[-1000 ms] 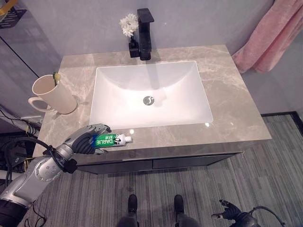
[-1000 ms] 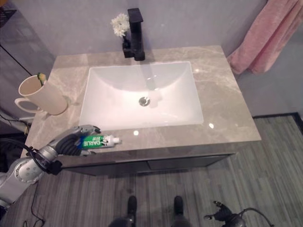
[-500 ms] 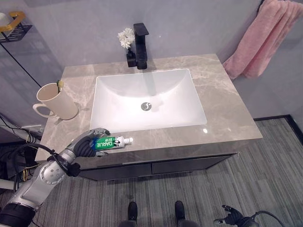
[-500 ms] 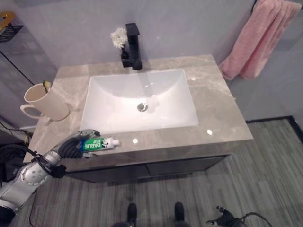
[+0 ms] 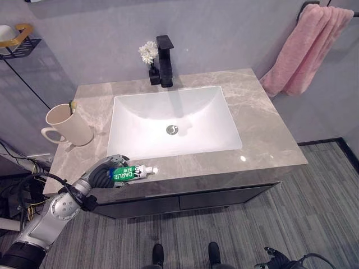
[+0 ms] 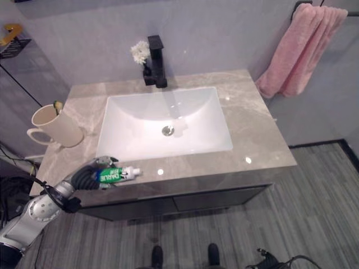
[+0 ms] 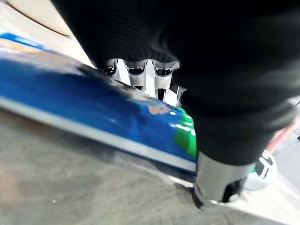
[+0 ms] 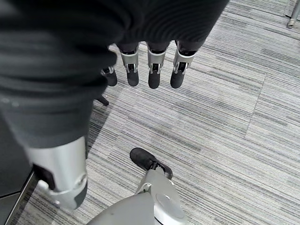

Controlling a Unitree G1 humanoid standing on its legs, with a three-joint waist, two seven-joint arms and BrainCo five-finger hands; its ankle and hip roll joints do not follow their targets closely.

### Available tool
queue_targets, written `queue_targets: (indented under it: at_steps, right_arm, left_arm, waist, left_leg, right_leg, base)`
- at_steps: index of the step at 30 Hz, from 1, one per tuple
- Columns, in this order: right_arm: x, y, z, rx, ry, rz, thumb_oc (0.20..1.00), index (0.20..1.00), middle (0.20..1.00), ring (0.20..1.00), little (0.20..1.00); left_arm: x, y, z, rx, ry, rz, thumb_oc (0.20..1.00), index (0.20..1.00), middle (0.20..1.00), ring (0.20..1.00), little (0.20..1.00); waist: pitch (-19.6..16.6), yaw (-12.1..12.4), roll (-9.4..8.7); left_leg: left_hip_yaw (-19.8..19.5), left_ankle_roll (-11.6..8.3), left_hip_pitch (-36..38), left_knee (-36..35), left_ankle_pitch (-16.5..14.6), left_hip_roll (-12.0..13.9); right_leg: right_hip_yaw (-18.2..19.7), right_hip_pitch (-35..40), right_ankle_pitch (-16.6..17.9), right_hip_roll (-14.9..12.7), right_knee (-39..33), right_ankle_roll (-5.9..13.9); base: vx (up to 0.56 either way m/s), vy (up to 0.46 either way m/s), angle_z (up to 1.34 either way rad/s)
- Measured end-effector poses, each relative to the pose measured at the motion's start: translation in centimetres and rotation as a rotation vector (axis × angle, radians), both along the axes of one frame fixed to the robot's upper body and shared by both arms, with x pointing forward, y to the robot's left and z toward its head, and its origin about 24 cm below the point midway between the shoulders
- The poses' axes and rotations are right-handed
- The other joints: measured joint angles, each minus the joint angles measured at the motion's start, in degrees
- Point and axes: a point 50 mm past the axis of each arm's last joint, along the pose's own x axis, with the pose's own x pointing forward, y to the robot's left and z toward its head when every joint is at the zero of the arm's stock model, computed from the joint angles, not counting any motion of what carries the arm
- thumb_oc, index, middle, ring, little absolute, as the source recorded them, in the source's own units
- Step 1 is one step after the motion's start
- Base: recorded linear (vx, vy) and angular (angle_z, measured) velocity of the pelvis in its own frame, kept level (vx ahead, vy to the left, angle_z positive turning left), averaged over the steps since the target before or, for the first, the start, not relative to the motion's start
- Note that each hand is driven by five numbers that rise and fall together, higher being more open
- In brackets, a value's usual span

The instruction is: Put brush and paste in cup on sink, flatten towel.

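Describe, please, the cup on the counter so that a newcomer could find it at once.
Start at the white rectangular sink basin set in the grey marble counter. On the counter's left end stands a cream ceramic mug with a side handle and a toothbrush tip at its rim; the green toothpaste tube in the left hand lies nearer the front edge.

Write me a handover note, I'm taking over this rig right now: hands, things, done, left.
Left hand: part-open around the toothpaste tube, at the counter's front edge.
Right hand: open, hanging low over the floor, holding nothing.
Cup: at the counter's left, toothbrush already in it.
Pink towel: bunched on its wall bar.
Left: paste into the cup, then flatten the towel.
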Motion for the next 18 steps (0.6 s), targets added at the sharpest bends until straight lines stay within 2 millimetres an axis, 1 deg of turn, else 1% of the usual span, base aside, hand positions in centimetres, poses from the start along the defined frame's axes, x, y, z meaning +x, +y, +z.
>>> queue_targets:
  at_steps: [1, 3, 4, 6, 7, 9, 10, 11, 12, 13, 14, 18]
  right_arm:
    - [0.0, 0.0, 0.0, 0.000, 0.000, 0.000, 1.000, 1.000, 1.000, 1.000, 1.000]
    - [-0.1, 0.0, 0.0, -0.001, 0.003, -0.001, 1.000, 1.000, 1.000, 1.000, 1.000]
    - [-0.1, 0.0, 0.0, -0.001, 0.003, -0.001, 1.000, 1.000, 1.000, 1.000, 1.000]
    - [-0.1, 0.0, 0.0, -0.001, 0.004, -0.002, 1.000, 1.000, 1.000, 1.000, 1.000]
    - [-0.1, 0.0, 0.0, -0.001, 0.005, -0.001, 1.000, 1.000, 1.000, 1.000, 1.000]
    - [-0.1, 0.0, 0.0, -0.001, 0.004, -0.001, 1.000, 1.000, 1.000, 1.000, 1.000]
    - [-0.1, 0.0, 0.0, -0.001, 0.005, -0.001, 1.000, 1.000, 1.000, 1.000, 1.000]
    - [-0.1, 0.0, 0.0, -0.001, 0.004, 0.000, 1.000, 1.000, 1.000, 1.000, 1.000]
    - [-0.1, 0.0, 0.0, -0.001, 0.005, 0.000, 1.000, 1.000, 1.000, 1.000, 1.000]
    - [-0.1, 0.0, 0.0, -0.001, 0.005, 0.000, 1.000, 1.000, 1.000, 1.000, 1.000]
    - [-0.1, 0.0, 0.0, -0.001, 0.005, 0.000, 1.000, 1.000, 1.000, 1.000, 1.000]
    - [-0.1, 0.0, 0.0, 0.000, 0.004, 0.001, 1.000, 1.000, 1.000, 1.000, 1.000]
  left_arm:
    - [0.0, 0.0, 0.0, -0.001, 0.001, 0.001, 0.642, 0.642, 0.642, 0.642, 0.642]
    - [0.0, 0.1, -0.1, -0.007, 0.006, 0.006, 0.642, 0.642, 0.642, 0.642, 0.642]
    - [0.0, 0.1, -0.1, -0.010, 0.008, 0.008, 0.730, 0.730, 0.730, 0.730, 0.730]
    - [0.0, 0.1, -0.1, -0.012, 0.009, 0.009, 0.724, 0.724, 0.724, 0.724, 0.724]
    - [0.0, 0.1, -0.1, -0.014, 0.010, 0.009, 0.658, 0.658, 0.658, 0.658, 0.658]
    - [0.2, 0.2, -0.3, -0.057, 0.013, 0.039, 0.633, 0.633, 0.633, 0.633, 0.633]
    - [0.5, 0.2, -0.3, -0.083, 0.007, 0.061, 0.492, 0.492, 0.492, 0.492, 0.492]
    - [0.6, 0.3, -0.3, -0.089, 0.004, 0.069, 0.467, 0.467, 0.467, 0.467, 0.467]
    - [0.8, 0.3, -0.2, -0.097, -0.002, 0.081, 0.373, 0.373, 0.373, 0.373, 0.373]
    - [1.0, 0.3, -0.1, -0.100, -0.005, 0.085, 0.338, 0.338, 0.338, 0.338, 0.338]
    - [1.1, 0.3, -0.1, -0.101, -0.008, 0.091, 0.200, 0.200, 0.200, 0.200, 0.200]
    - [1.3, 0.3, 0.0, -0.098, -0.012, 0.094, 0.200, 0.200, 0.200, 0.200, 0.200]
  waist:
    - [-0.01, -0.02, 0.01]
    - [-0.08, -0.26, 0.12]
    - [-0.09, -0.32, 0.14]
    - [-0.11, -0.36, 0.16]
    - [-0.12, -0.36, 0.19]
    - [-0.20, -0.46, 0.24]
    - [-0.28, -0.57, 0.25]
    - [-0.31, -0.63, 0.25]
    - [-0.33, -0.68, 0.24]
    - [-0.35, -0.69, 0.22]
    - [-0.35, -0.75, 0.21]
    - [-0.36, -0.91, 0.18]
  left_leg:
    - [0.00, 0.00, 0.00, 0.00, 0.00, 0.00]
    - [0.03, 0.00, 0.04, 0.00, -0.01, 0.00]
    - [0.01, -0.01, 0.05, 0.00, -0.02, 0.00]
    - [0.00, -0.04, 0.04, 0.00, -0.06, 0.00]
    - [0.01, -0.08, 0.04, 0.00, -0.09, 0.00]
    - [-0.01, -0.14, 0.01, 0.00, -0.14, 0.00]
    - [-0.01, -0.19, -0.04, 0.00, -0.18, 0.02]
    - [0.00, -0.18, -0.08, 0.00, -0.18, 0.04]
    - [0.05, -0.01, -0.13, 0.00, -0.03, 0.05]
    - [0.11, -0.02, -0.16, 0.00, -0.01, 0.05]
    - [0.16, -0.01, -0.16, 0.01, -0.03, 0.04]
    - [0.28, -0.02, -0.22, 0.06, -0.11, 0.04]
  right_leg:
    - [0.00, 0.00, 0.00, 0.00, 0.00, 0.00]
    - [-0.04, 0.07, 0.00, 0.00, -0.01, 0.00]
    - [-0.04, 0.08, 0.00, 0.00, -0.01, 0.00]
    - [-0.04, 0.07, 0.00, -0.01, -0.01, 0.00]
    - [-0.04, 0.07, 0.00, -0.01, -0.01, -0.01]
    - [-0.03, 0.04, -0.01, -0.01, -0.01, -0.01]
    - [-0.01, -0.05, -0.02, 0.02, -0.01, -0.03]
    - [0.00, -0.11, -0.02, 0.03, -0.01, -0.04]
    - [0.03, -0.20, -0.03, 0.05, 0.00, -0.05]
    - [0.05, -0.24, -0.04, 0.04, 0.00, -0.06]
    - [0.07, -0.26, -0.04, 0.03, 0.00, -0.10]
    - [0.09, -0.38, -0.04, 0.04, 0.14, -0.27]
  base:
    - [0.00, 0.000, 0.00]
    - [0.00, 0.000, 0.00]
    - [0.00, 0.000, 0.00]
    - [0.00, 0.000, 0.00]
    - [0.00, 0.000, 0.00]
    - [0.00, 0.000, 0.00]
    - [0.00, 0.000, 0.00]
    - [0.00, 0.000, 0.00]
    - [0.00, 0.000, 0.00]
    - [0.00, 0.000, 0.00]
    - [0.00, 0.000, 0.00]
    - [0.00, 0.000, 0.00]
